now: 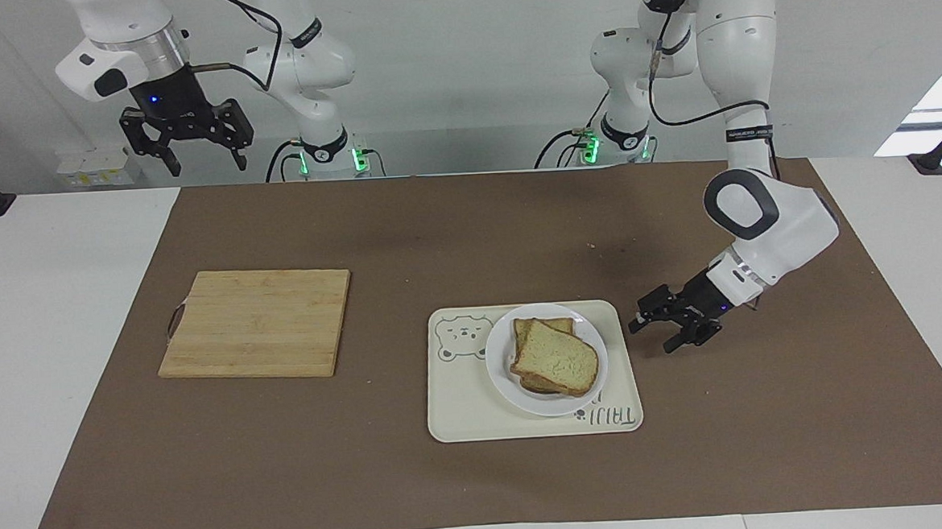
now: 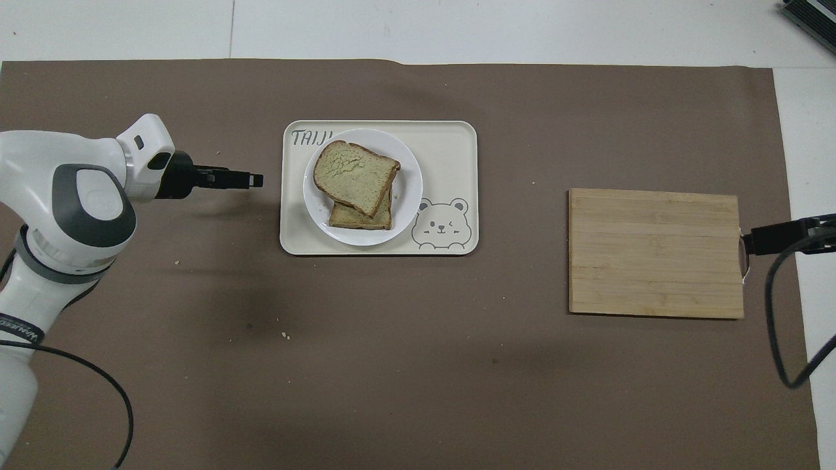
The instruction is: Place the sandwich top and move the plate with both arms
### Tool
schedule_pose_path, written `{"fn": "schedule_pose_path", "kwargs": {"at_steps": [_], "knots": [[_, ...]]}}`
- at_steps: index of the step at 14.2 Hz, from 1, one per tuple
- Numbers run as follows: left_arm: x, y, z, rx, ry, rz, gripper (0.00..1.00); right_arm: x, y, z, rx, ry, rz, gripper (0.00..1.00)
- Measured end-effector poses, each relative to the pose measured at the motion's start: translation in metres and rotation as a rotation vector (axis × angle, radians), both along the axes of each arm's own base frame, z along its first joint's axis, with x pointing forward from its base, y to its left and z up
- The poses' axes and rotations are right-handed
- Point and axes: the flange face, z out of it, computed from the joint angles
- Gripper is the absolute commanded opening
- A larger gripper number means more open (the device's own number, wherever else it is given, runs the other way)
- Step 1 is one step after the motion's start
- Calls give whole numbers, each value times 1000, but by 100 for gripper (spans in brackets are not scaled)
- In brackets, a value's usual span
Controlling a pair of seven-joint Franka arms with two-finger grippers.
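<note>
The sandwich top (image 1: 557, 359) (image 2: 354, 177) lies askew on a lower bread slice (image 1: 559, 323) (image 2: 366, 220) on the small white plate (image 1: 555, 404) (image 2: 408, 196). The plate sits on the cream bear tray (image 1: 462, 410) (image 2: 450, 143). My left gripper (image 1: 654, 334) (image 2: 255, 179) is open and empty, low over the brown mat just off the tray's edge toward the left arm's end, pointing at the plate and apart from it. My right gripper (image 1: 206, 165) is open and empty. It waits high at the right arm's end, about midway between the table's front and back.
A wooden cutting board (image 1: 256, 322) (image 2: 655, 252) lies on the mat toward the right arm's end, nothing on it. A brown mat (image 1: 482, 473) covers most of the white table. A few crumbs lie on the mat.
</note>
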Motion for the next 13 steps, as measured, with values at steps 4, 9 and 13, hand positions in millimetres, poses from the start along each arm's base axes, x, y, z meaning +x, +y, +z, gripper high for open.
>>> {"fn": "schedule_pose_path", "kwargs": {"at_steps": [4, 9, 13], "knots": [[-2, 39, 35, 176, -54, -49, 100, 0, 0, 0, 0, 0, 0, 100], [1, 41, 100, 364, -84, -17, 100, 0, 0, 0, 0, 0, 0, 100], [-8, 24, 186, 440, -6, -40, 100, 0, 0, 0, 0, 0, 0, 100]]}}
